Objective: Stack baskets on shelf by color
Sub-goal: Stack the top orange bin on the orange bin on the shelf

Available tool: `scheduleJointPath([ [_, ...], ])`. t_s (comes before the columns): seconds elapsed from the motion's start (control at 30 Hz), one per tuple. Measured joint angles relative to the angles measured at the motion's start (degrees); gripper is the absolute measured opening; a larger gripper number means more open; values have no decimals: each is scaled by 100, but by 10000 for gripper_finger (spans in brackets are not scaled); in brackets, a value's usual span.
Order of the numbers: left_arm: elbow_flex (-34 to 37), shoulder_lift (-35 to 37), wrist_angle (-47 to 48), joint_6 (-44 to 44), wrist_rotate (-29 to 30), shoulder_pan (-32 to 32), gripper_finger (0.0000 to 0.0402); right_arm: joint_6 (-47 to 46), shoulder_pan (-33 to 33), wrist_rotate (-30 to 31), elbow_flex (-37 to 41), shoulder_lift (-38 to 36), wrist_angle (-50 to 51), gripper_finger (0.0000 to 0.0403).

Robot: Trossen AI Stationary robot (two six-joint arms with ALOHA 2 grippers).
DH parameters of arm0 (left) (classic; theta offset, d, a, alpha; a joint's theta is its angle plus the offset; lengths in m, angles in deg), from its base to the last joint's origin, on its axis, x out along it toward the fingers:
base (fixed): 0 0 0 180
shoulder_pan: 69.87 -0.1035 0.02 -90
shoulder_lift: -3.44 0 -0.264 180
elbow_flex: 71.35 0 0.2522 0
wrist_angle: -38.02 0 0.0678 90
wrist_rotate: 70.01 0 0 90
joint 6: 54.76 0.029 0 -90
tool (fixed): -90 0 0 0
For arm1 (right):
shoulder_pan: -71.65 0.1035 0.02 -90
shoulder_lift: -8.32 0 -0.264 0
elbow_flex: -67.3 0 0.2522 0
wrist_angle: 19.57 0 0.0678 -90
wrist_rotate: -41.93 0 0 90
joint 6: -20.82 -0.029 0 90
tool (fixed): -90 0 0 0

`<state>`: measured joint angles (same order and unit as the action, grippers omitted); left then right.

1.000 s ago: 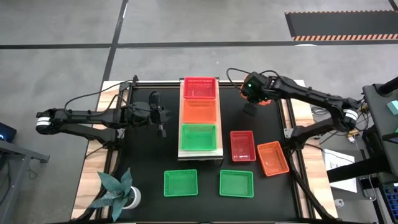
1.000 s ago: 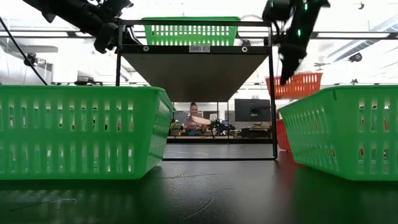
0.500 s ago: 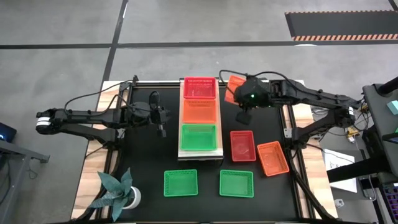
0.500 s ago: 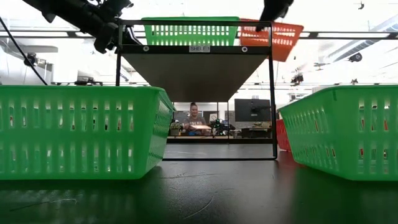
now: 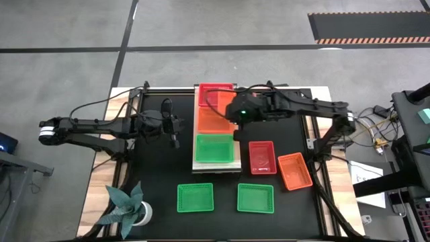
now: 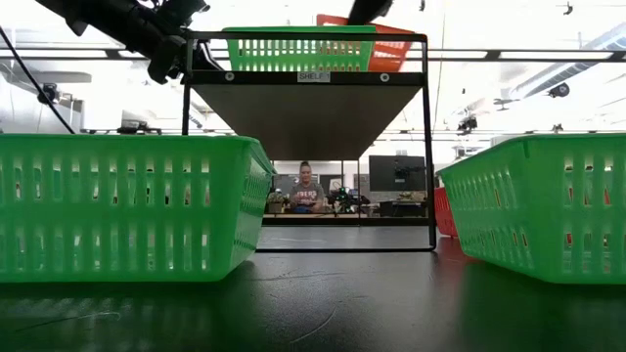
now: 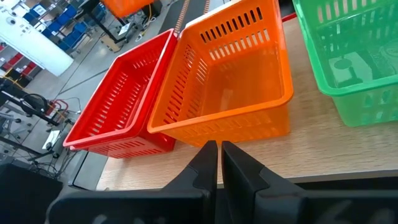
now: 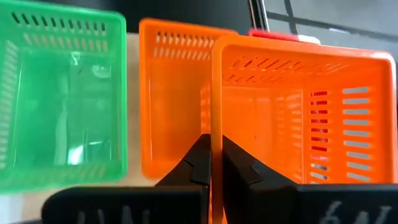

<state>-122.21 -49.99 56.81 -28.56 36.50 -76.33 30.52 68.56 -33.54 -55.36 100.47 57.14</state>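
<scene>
The light-wood shelf point(image 5: 216, 166) carries a crimson basket point(image 5: 213, 90), an orange one point(image 8: 171, 106) and a green one point(image 5: 214, 148) in a row. My right gripper point(image 8: 211, 163) hangs above the shelf's far half, shut on another orange basket point(image 8: 298, 118), which also shows tilted in the low view point(image 6: 396, 45). My left gripper point(image 5: 176, 132) waits shut just left of the shelf. On the black tabletop rest a crimson basket point(image 5: 262, 156), an orange one point(image 5: 294, 171) and two green ones point(image 5: 195, 197), point(image 5: 255, 197). My right gripper pinches the rim of one side wall point(image 8: 212, 127) of the orange basket, one finger inside and one outside. The basket is lifted clear, tilted, above the orange and crimson baskets on the shelf.
A potted plant point(image 5: 131, 205) stands at the table's near left corner. The shelf sits raised on a black metal frame point(image 6: 427, 147). A person point(image 6: 308, 189) sits in the room beyond the table.
My right gripper has carried the orange basket up and toward the table's left, from the table's far right part to above the shelf's far half. The basket has stayed in the shut fingers throughout.
</scene>
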Motion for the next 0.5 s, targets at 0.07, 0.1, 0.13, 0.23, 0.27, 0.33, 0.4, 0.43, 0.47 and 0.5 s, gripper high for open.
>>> scheduleJointPath([
  [0.07,0,0,1,0,0,0,6,55,-1,-44,-365,275,113,9],
  [0.1,0,0,12,0,-1,-1,6,85,-2,-113,-538,408,168,8],
  [0.13,0,0,18,0,0,0,6,125,-2,-177,-703,541,197,9],
  [0.23,0,0,23,0,0,-2,6,188,-2,-394,-1132,876,304,8],
  [0.27,0,0,24,0,0,0,6,187,-2,-428,-1257,981,348,8],
  [0.33,0,0,35,0,-1,-1,6,190,-2,-446,-1486,1161,413,8],
  [0.4,0,0,35,0,0,-1,6,203,-2,-446,-1656,1320,449,8],
  [0.43,0,0,35,0,0,-1,6,220,-2,-449,-1714,1384,442,8],
  [0.47,0,0,35,0,0,-2,6,235,-2,-448,-1767,1442,441,8],
  [0.5,0,0,35,0,0,-2,6,238,-2,-451,-1805,1485,441,8],
])
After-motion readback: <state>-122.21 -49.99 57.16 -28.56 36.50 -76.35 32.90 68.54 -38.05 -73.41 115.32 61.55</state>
